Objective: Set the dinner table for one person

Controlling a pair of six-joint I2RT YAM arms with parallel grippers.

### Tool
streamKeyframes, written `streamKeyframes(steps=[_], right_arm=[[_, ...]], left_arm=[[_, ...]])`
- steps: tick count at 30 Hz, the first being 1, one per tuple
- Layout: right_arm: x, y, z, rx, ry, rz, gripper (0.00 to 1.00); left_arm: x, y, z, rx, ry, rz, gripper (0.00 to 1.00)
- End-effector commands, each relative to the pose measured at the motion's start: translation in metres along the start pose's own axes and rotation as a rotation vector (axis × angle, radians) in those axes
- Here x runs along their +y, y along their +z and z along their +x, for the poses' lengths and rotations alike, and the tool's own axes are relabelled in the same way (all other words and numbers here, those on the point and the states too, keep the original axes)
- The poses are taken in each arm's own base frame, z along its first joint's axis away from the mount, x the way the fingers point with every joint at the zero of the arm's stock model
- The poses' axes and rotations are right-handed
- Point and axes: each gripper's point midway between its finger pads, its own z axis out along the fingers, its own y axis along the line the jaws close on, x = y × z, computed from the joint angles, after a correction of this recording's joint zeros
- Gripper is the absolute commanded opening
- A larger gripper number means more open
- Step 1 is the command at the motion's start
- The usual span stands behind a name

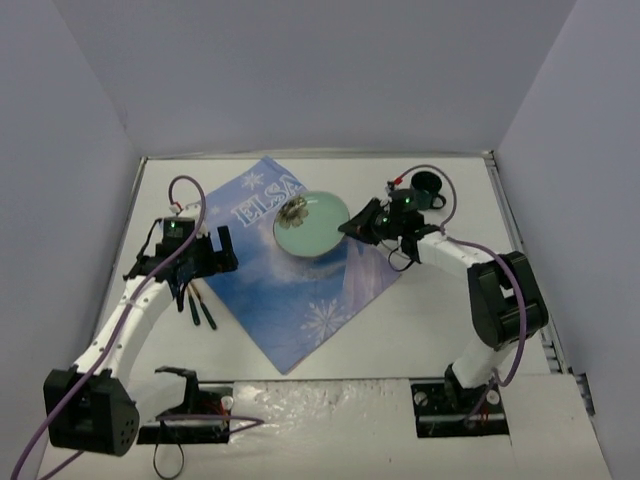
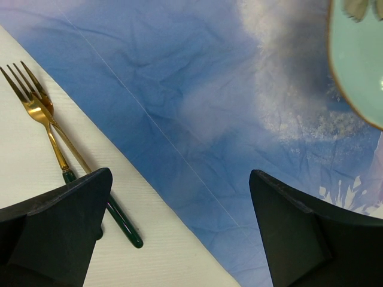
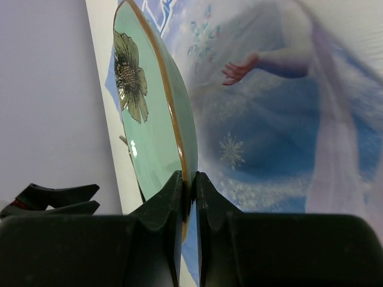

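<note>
Plate (image 3: pixel 149 137), round glossy mint, rim pinched by right fingers (image 3: pixel 160 206), left fingers (image 2: pixel 63 209) wide above creased blue cloth (image 2: pixel 179 89)

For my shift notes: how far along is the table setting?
Done: the blue cloth lies spread on the dinner table, with a fork and a spoon beside its left edge. In hand: the right gripper pinches the green plate by its rim over the cloth; the left gripper hangs open. Left: setting the plate down and probably bringing in the black cup, standing off the cloth behind the right gripper.
</note>
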Motion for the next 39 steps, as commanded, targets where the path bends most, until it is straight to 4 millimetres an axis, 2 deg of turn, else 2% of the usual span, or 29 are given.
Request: streamKeyframes(steps=[1,5,8,20,23,34,35,36,38,39], right_arm=[[0.096,0.017,-0.02,-0.047,-0.163,-0.296,0.0],[0.102,0.039,-0.006,0.003,-0.182,-0.327,0.0],[0.099,0.052,0.006,0.036,-0.194,-0.327,0.0],[0.083,0.069,0.034,0.11,-0.188,-0.357,0.0],[0.073,0.074,0.038,0.119,-0.176,-0.346,0.0],[0.016,0.092,0.054,0.156,-0.154,-0.234,0.0],[0.011,0.093,0.053,0.153,-0.152,-0.221,0.01],[0.003,0.092,0.051,0.148,-0.155,-0.199,0.13],[-0.006,0.09,0.047,0.139,-0.173,-0.16,0.28],[-0.012,0.087,0.041,0.127,-0.191,-0.129,0.31]], left_arm=[[0.0,-0.014,-0.031,-0.11,0.015,-0.012,0.97],[0.002,-0.016,-0.031,-0.115,0.016,-0.022,0.97],[0.002,-0.016,-0.031,-0.115,0.017,-0.024,0.97],[0.001,-0.012,-0.03,-0.101,0.018,-0.019,0.97],[0.002,-0.012,-0.03,-0.1,0.017,-0.021,0.97],[0.002,-0.012,-0.029,-0.099,0.017,-0.024,0.97],[0.002,-0.012,-0.029,-0.098,0.017,-0.026,0.97],[0.003,-0.012,-0.029,-0.098,0.017,-0.027,0.97],[0.003,-0.012,-0.029,-0.097,0.016,-0.028,0.97],[0.003,-0.012,-0.029,-0.097,0.016,-0.028,0.97]])
